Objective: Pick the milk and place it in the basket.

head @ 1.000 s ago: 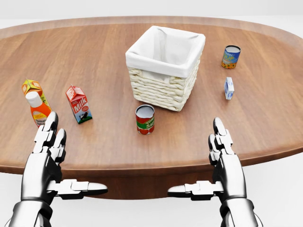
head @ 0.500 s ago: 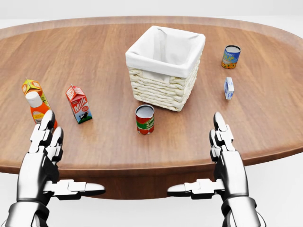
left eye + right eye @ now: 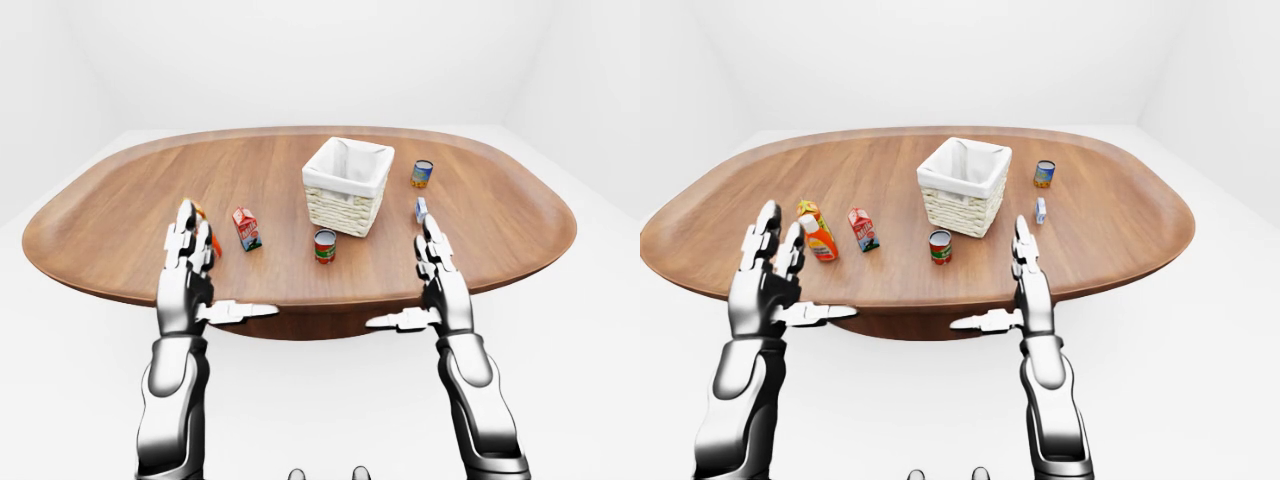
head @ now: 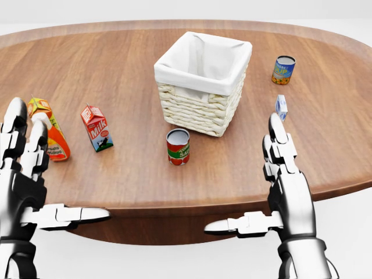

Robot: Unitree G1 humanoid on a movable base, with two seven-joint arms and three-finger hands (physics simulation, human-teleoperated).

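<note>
The milk carton (image 4: pixel 97 128), red and white with "Milk" on it, stands upright on the wooden table (image 4: pixel 133 174), left of the basket. The wicker basket (image 4: pixel 197 113) with a white cloth lining stands at the table's middle. My left hand (image 4: pixel 46 174) is open at the left edge of the head view, left of and below the milk, holding nothing. My right hand (image 4: pixel 256 186) is open at the table's near edge, below and right of the basket, holding nothing.
An orange sauce bottle (image 4: pixel 55 142) and an orange juice carton (image 4: pixel 39 106) stand just beside my left hand's fingers. A tomato can (image 4: pixel 178 146) stands below the basket. A blue can (image 4: pixel 283 70) and a small blue-white carton (image 4: pixel 281 106) stand to the right.
My left hand has moved left and up, partly covering the orange bottle. My right hand has risen slightly and shifted right. The things on the table have not moved.
</note>
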